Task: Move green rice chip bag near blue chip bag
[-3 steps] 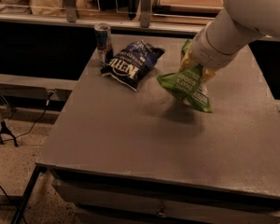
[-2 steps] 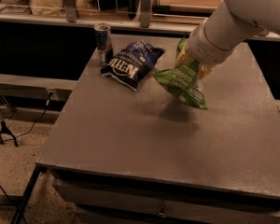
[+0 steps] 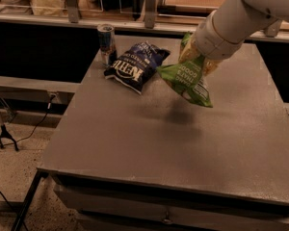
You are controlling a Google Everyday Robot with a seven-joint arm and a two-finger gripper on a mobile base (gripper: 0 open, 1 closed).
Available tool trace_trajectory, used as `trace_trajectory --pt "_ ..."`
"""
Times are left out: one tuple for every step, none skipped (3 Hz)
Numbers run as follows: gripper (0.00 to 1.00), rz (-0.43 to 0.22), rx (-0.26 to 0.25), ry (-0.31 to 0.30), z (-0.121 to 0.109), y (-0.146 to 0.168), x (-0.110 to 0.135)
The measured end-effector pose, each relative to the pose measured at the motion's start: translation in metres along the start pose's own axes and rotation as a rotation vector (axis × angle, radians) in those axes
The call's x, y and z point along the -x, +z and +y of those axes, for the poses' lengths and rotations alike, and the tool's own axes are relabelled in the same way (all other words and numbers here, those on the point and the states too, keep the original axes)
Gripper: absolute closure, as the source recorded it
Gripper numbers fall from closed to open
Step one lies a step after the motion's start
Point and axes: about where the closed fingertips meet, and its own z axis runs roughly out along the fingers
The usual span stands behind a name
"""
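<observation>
The green rice chip bag [image 3: 188, 83] hangs in the air above the grey table [image 3: 149, 143], tilted, with its shadow on the tabletop below. My gripper [image 3: 196, 57] is at the bag's top edge and is shut on it; the white arm comes in from the upper right. The blue chip bag [image 3: 136, 66] with white "Kettle" lettering lies flat on the table at the back left, just left of the green bag, with a small gap between them.
A slim blue-and-silver drink can [image 3: 106, 43] stands upright at the table's back left corner, beside the blue bag. A counter with containers runs behind the table. Cables and a stand foot lie on the floor at the left.
My gripper has carried the green bag to the left, closer to the blue chip bag. The blue bag and the can have not moved.
</observation>
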Motion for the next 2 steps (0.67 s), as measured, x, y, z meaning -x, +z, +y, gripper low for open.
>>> trace_trajectory --pt "1.00 -0.004 0.007 -0.008 -0.005 0.015 -0.010" --pt "1.00 -0.013 -0.004 -0.008 -0.006 0.037 -0.024"
